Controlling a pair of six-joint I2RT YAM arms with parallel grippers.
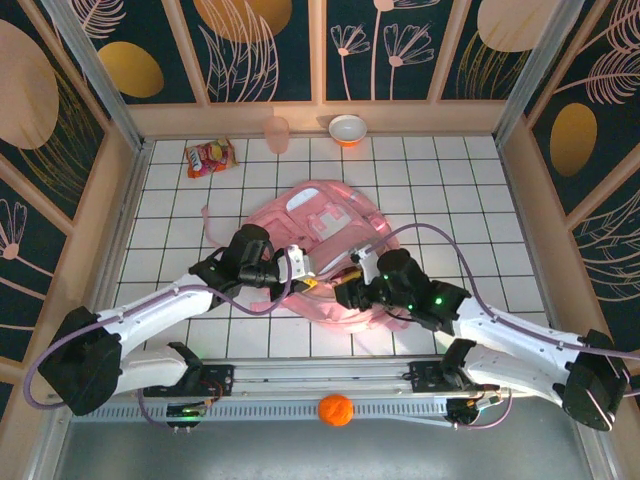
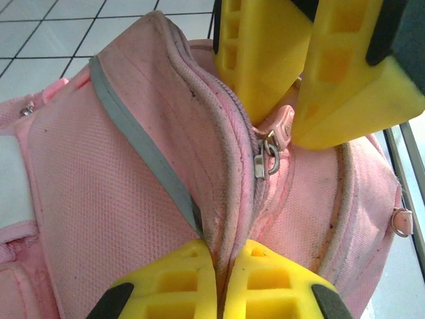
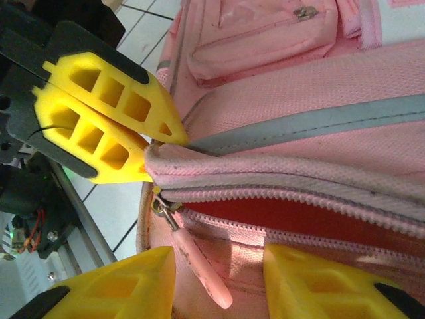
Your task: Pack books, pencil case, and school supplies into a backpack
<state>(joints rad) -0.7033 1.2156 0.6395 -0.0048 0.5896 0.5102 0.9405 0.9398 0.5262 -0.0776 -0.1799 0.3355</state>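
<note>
With my left gripper (image 2: 222, 264) pinched shut on the seam (image 2: 229, 212) of the backpack (image 1: 330, 212) lying on the table (image 1: 470, 190), I must close the half-open right gripper (image 3: 219, 279) squarely on the zipper pull (image 3: 199, 269) before tugging.

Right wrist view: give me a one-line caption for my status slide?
Left gripper pinches the backpack flap while the open right gripper straddles the zipper pull.

A: Backpack (image 1: 325, 215)?
B: Pink; grey stripe (image 2: 143, 149); red lining (image 3: 299, 216).
A: Fingers (image 3: 106, 126)?
B: Yellow, black-backed.
A: Table (image 1: 470, 190)?
B: White tiles, dark grid lines. Orange ball (image 1: 336, 410) at near edge.
</note>
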